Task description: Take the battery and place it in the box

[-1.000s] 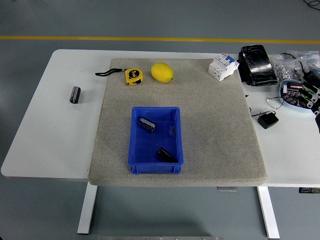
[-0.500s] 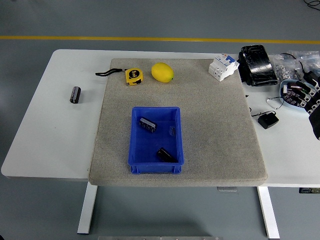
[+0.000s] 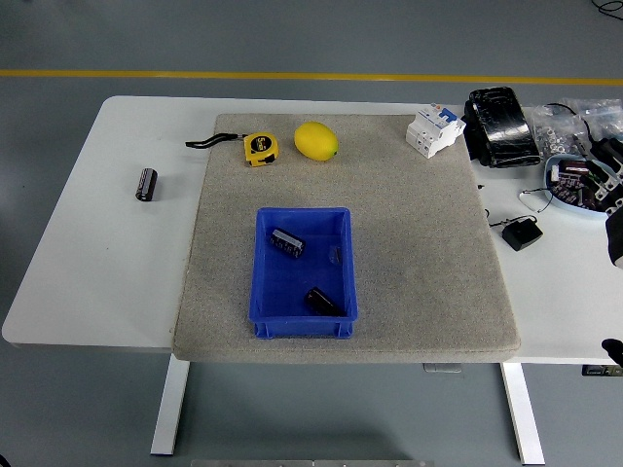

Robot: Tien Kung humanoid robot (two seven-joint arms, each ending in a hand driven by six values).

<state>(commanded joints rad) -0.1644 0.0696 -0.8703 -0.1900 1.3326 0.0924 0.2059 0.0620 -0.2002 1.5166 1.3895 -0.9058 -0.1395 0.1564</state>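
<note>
Batteries in three spots: one black cylindrical battery (image 3: 146, 184) lying alone on the bare white table (image 3: 88, 263) at 9 o'clock of the grey felt mat (image 3: 419, 253), well apart from the blue box (image 3: 303, 272); inside the box, an upper battery (image 3: 286, 242) at 11 o'clock of its floor, tilted, and a lower battery (image 3: 324, 302) at 5 o'clock, close to the near wall. Box sitting on the mat, slightly toward the near edge, open side up.

At 12 o'clock of the box, near the mat's far edge: yellow tape measure (image 3: 259, 148) with its black strap trailing off to 9 o'clock, and just beside it at 3 o'clock a yellow lemon (image 3: 315, 140). White circuit breaker (image 3: 434, 129) at the mat's far right corner.

Right arm (image 3: 615, 238) barely in view at the 3 o'clock edge of the picture, only a dark sliver showing over the table's right end; hand itself cut off, so cannot tell whether clenched or released. Nearby, a small black power adapter (image 3: 523, 234) and a pile of cables and parts.
</note>
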